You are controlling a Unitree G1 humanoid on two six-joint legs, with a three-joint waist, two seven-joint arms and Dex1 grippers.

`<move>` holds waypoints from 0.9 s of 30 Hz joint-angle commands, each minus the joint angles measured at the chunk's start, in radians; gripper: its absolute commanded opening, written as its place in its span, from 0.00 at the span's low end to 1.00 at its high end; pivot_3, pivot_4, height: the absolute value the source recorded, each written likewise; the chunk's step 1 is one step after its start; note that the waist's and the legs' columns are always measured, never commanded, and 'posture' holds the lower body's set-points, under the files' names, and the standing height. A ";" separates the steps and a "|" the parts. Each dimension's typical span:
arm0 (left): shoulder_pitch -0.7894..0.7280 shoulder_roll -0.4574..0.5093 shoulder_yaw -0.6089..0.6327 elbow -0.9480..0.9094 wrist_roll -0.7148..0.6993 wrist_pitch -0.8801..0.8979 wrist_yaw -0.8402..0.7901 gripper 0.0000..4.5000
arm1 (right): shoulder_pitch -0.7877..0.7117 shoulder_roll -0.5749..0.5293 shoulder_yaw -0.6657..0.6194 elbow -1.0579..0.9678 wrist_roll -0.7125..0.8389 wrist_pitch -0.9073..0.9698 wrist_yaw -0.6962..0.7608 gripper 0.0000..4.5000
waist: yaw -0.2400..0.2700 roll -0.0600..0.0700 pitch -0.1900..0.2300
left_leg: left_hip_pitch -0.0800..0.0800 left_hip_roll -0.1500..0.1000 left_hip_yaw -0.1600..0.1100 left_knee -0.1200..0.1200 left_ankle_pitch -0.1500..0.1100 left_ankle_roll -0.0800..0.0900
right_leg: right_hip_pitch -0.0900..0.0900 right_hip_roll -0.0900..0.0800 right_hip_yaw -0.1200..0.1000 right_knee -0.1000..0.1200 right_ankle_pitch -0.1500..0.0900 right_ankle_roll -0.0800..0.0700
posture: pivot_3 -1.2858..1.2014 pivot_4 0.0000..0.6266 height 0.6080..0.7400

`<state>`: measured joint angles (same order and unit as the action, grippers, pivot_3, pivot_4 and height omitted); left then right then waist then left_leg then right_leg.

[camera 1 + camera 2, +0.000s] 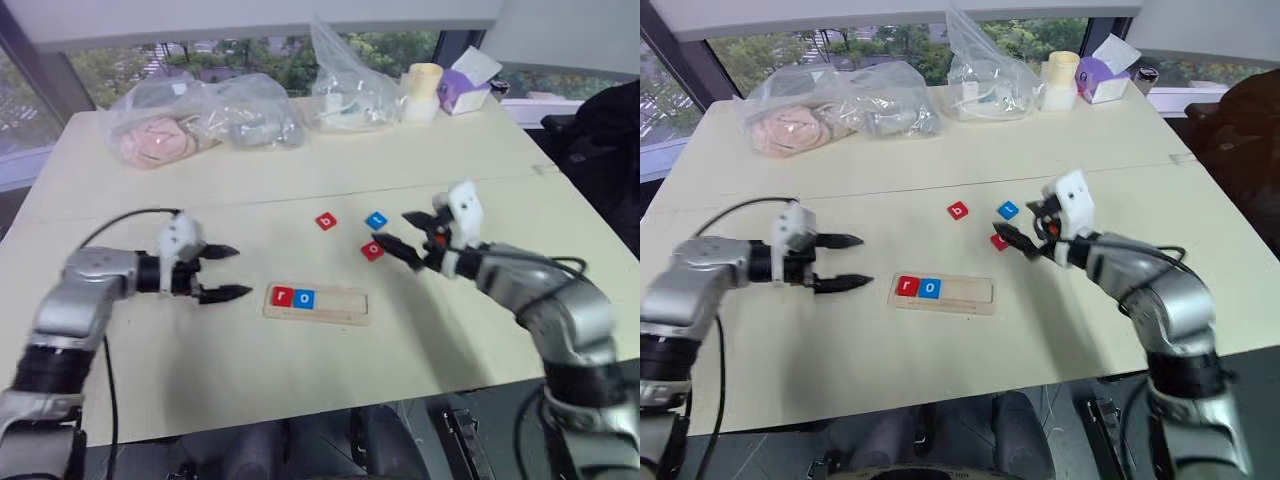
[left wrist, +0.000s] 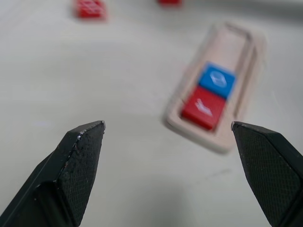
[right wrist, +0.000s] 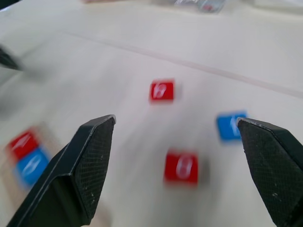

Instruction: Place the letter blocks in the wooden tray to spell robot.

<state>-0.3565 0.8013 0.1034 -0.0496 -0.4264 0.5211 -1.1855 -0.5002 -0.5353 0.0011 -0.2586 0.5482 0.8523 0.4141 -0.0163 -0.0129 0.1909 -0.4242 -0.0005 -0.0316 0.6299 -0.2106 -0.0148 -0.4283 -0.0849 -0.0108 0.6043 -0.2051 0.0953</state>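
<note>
Jaws of both grippers are held apart, empty. Left gripper (image 1: 222,272) is positioned just left of the wooden tray (image 1: 335,305), whose long axis runs left-right. Right gripper (image 1: 400,238) is poised beside the loose red block (image 1: 372,250).

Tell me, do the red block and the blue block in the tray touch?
Touching. In the left wrist view the red block and blue block sit edge to edge in the wooden tray.

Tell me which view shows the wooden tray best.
The left eye view: the whole tray lies unobstructed, red and blue blocks filling its left end, the rest bare. The right eye view shows the same. The left wrist view shows it close but blurred. The right wrist view catches just its filled end at the edge.
</note>
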 commanded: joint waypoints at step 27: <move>0.331 0.066 0.380 -0.517 -0.392 0.371 0.352 1.00 | -0.402 0.432 0.202 0.899 -0.458 -0.433 -0.014 0.53 | -0.005 0.000 0.000 | 0.005 0.000 0.000 -0.001 0.000 0.000 | -0.001 0.002 0.003 0.008 -0.001 -0.001 | 0.52 0.24 1.00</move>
<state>-0.0217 0.8525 0.4543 -0.5414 -0.7989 0.8941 -0.8421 -0.8984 -0.1089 0.2070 0.6513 0.1074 0.4508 0.3941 -0.0209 -0.0129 0.1909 -0.4194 -0.0007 -0.0316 0.6283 -0.2107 -0.0151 -0.4291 -0.0828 -0.0082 0.6125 -0.2061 0.0942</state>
